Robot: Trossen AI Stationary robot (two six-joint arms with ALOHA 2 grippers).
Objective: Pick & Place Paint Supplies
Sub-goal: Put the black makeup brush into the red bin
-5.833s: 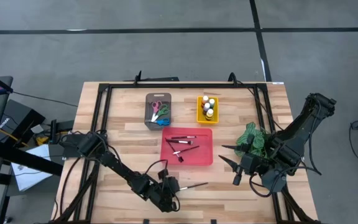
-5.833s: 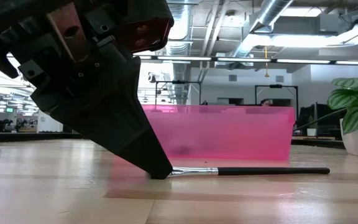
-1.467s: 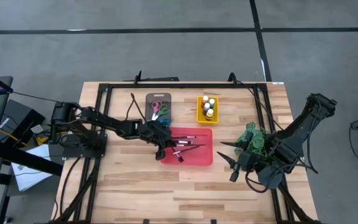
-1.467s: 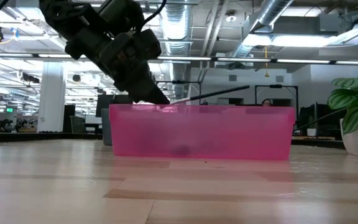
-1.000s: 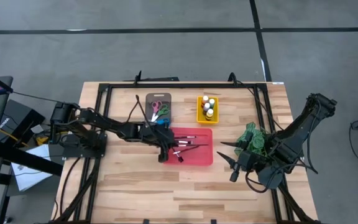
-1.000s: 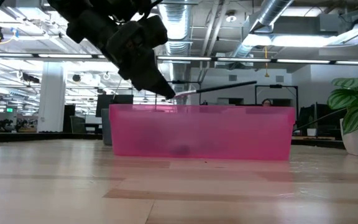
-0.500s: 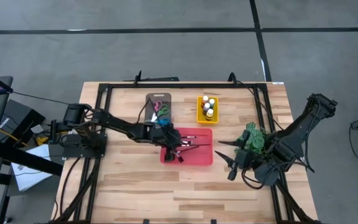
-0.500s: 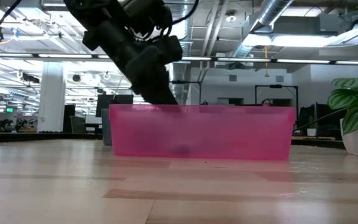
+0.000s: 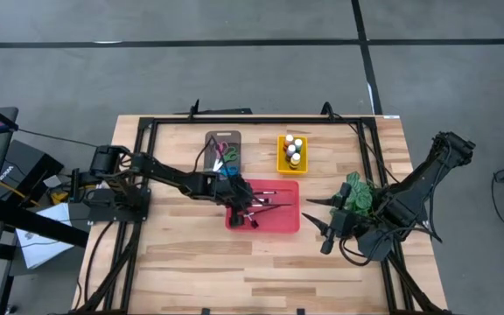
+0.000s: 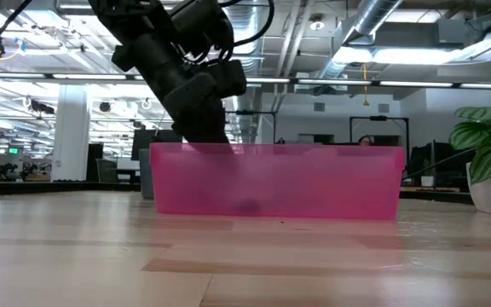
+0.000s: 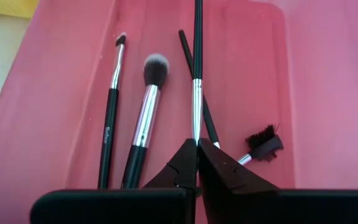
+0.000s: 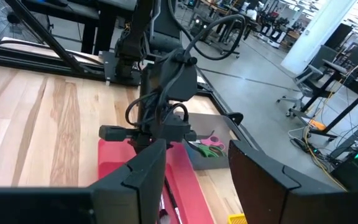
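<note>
My left gripper (image 9: 241, 206) reaches into the red tray (image 9: 285, 223) and is shut on a thin dark-handled paintbrush (image 11: 197, 56). In the low view the gripper (image 10: 211, 136) dips behind the pink tray wall (image 10: 275, 181), which hides the brush. Three more brushes (image 11: 143, 118) and a small black comb-brush (image 11: 261, 143) lie on the tray floor. My right gripper (image 9: 326, 234) hangs part open near the table's right side, beside the plant, touching nothing; its fingers (image 12: 135, 174) stand some way apart. My left gripper pinches the paintbrush by its bristle end (image 11: 196, 138), just beyond the silver ferrule, between the two fingertips. The fingers slant down from the table's left, in line with the brush. The handle (image 11: 197, 31) points away from the fingers, low over the tray floor; whether it rests there does not show.
A grey tray with scissors (image 9: 223, 156) and a yellow tray with small bottles (image 9: 292, 153) stand at the far side of the red tray. A green leafy plant (image 9: 357, 197) sits to the right. A black frame (image 9: 147, 140) borders the table. Bare wood lies on the near side.
My left gripper has carried the brush up from the bare wood on the near side and into the red tray. A second ago the brush showed tilted above the tray rim in the low view; now it is below the rim. The fingers have stayed shut on it.
</note>
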